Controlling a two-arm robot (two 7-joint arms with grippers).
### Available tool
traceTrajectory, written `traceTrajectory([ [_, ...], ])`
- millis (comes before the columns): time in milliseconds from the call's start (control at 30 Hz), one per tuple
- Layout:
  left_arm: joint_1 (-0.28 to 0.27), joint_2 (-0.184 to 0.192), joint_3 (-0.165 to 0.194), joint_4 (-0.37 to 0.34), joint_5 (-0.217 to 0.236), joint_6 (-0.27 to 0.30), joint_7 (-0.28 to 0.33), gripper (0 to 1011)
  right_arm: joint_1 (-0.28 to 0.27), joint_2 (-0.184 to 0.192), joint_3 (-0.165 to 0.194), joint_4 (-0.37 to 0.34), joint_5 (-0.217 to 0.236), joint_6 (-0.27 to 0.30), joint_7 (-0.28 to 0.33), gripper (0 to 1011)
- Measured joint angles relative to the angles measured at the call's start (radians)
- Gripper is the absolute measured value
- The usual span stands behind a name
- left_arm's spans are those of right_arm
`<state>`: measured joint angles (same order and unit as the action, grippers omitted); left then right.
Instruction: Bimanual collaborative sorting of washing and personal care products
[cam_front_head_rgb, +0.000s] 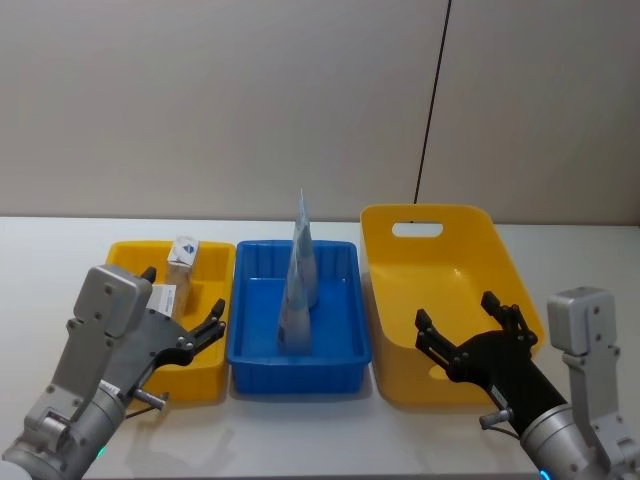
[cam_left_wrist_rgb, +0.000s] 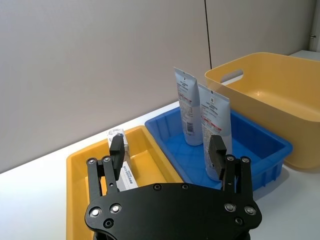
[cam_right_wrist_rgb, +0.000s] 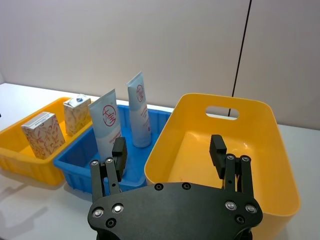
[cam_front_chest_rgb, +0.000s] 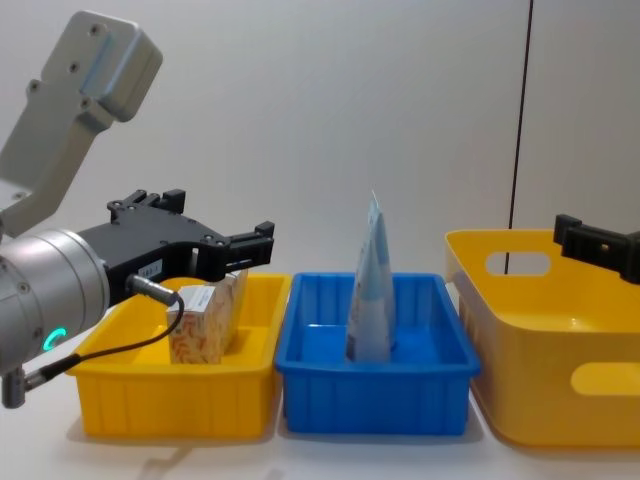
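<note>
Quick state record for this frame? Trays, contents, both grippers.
small yellow tray: robot's left; holds two boxes
blue tray: middle; two tubes standing, crimped ends up
large yellow bin: robot's right
left gripper: open, above the small yellow tray
right gripper: open, above the large yellow bin

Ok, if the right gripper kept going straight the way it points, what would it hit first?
Probably the large yellow bin: the open right gripper hovers above it, aimed at its wall beside the blue tray. Height is hard to judge, so it might clear that rim and reach the tubes.
</note>
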<state>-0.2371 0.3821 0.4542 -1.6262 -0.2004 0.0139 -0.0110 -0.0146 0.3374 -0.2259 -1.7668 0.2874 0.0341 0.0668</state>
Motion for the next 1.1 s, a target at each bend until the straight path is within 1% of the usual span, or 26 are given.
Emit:
traceTrajectory([
  [767,-0.001,-0.001,0.000,0.003,0.000,0.000,-0.001,1002,0.000,0.000,0.000,0.000,0.000,0.000,0.000,1002],
  [933,-0.007,-0.011,0.006,0.025,0.002,-0.002,-0.009,1001,0.000,0.000,0.000,0.000,0.000,0.000,0.000,1002],
  [1100,-0.025,-0.031,0.015,0.070,0.005,-0.009,-0.018,1001,0.000,0.000,0.000,0.000,0.000,0.000,0.000,1002],
])
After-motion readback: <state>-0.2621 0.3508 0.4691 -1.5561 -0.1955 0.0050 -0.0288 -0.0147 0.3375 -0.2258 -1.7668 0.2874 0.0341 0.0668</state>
